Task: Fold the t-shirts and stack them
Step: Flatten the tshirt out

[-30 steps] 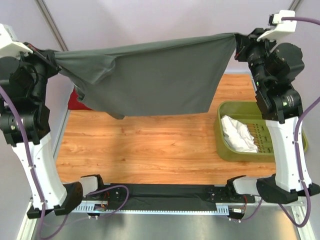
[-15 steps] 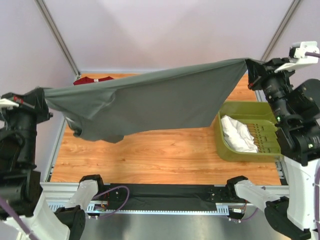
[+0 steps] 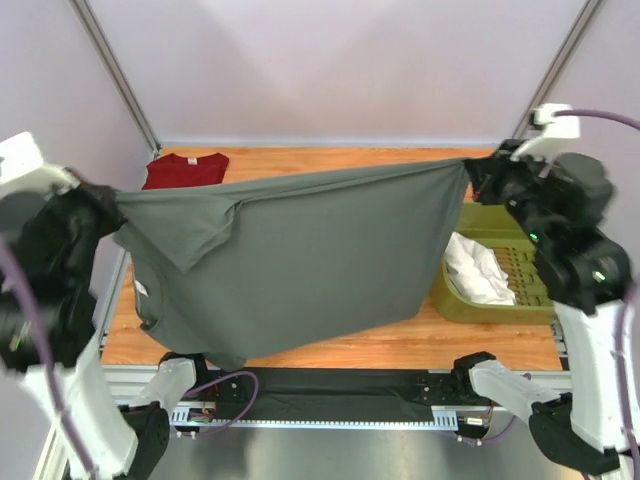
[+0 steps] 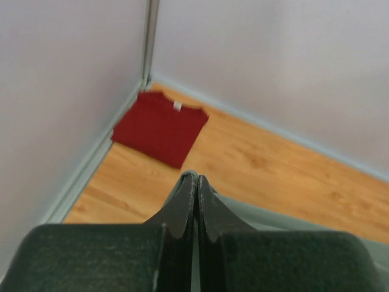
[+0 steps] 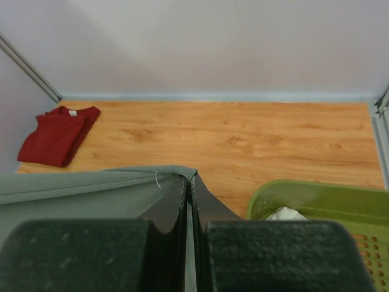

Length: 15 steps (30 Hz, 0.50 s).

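The dark grey t-shirt (image 3: 300, 260) hangs stretched between both grippers above the table, its lower edge reaching the near table edge; a small white label shows at its left (image 3: 145, 289). My left gripper (image 3: 112, 205) is shut on its left corner, also seen in the left wrist view (image 4: 196, 180). My right gripper (image 3: 472, 172) is shut on its right corner, also seen in the right wrist view (image 5: 189, 177). The dark red t-shirt (image 3: 185, 170) lies folded at the far left corner; it also shows in the left wrist view (image 4: 159, 126) and the right wrist view (image 5: 58, 134).
An olive-green plastic basket (image 3: 490, 300) with a white cloth (image 3: 478, 270) in it stands at the right of the wooden table (image 3: 350, 160). Walls and frame posts close the far side. The basket also shows in the right wrist view (image 5: 316, 204).
Both arms have moved toward the near edge and lowered, carrying the grey t-shirt; it now hangs over the near half of the table, uncovering the red t-shirt.
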### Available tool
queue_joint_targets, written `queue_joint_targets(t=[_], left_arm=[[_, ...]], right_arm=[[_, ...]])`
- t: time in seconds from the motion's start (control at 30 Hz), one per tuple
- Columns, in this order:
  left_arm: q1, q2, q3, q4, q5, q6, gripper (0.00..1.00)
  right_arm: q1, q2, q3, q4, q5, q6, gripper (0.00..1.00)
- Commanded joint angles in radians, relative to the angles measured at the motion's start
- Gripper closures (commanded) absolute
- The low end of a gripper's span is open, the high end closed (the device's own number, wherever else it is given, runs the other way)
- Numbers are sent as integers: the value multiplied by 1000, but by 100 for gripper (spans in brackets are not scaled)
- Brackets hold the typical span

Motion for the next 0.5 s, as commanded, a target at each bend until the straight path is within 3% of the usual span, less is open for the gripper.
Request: queue_joint_targets(t=[0.0,0.07,0.27,0.47], left_arm=[[10,96,-249,157,-9,-13,100],[13,119,-393,234,-9,-35,100],[10,329,-543,454,35,-102,100],[12,600,-503,617,80,-121,100]], right_arm=[[-7,80,-202,27,70,52,100],[-5,96,-296,122,111,46,100],[-7,374,-373,336,151,53,100],[-10,750,-231,454,183,92,100]])
